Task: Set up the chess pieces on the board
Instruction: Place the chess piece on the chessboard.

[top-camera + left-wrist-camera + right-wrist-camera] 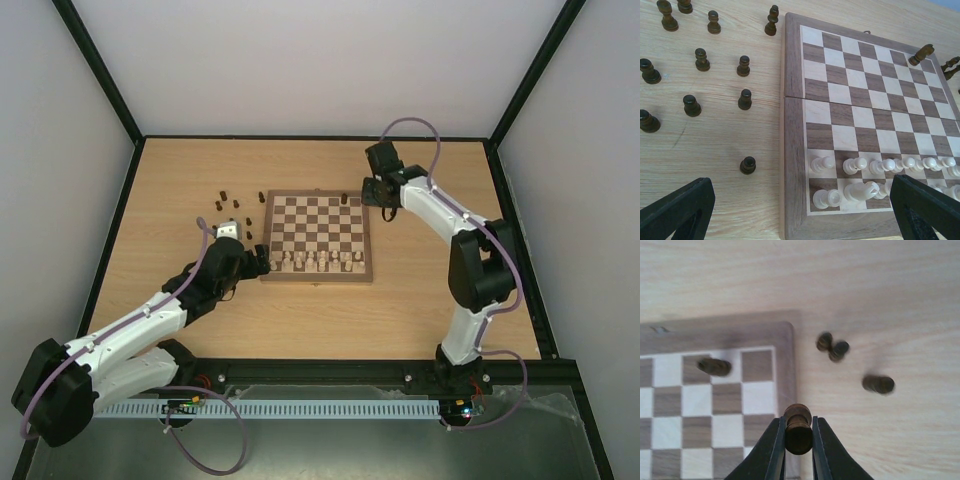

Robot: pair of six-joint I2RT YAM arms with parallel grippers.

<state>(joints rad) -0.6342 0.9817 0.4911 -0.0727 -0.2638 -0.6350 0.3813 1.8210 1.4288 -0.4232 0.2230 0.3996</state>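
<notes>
The board (pixel 318 203) lies mid-table, with pale cream pieces along its near rows. Several dark chess pieces (pixel 233 205) stand on the table left of it, and one dark piece (pixel 345 198) stands on the far row. In the left wrist view the board (pixel 792 125) is right and loose dark pieces (pixel 744 99) stand left. My left gripper (pixel 800 220) is open and empty above the board's near left corner. My right gripper (pixel 798 437) is shut on a dark chess piece (pixel 798 427), held above the board's far right edge (pixel 785 340).
Two more dark pieces (pixel 832 346) stand on the table just right of the board, another (pixel 878 384) farther right. Black frame posts and walls bound the table. Pale cream pieces (pixel 855 165) crowd the near rows beside my left gripper.
</notes>
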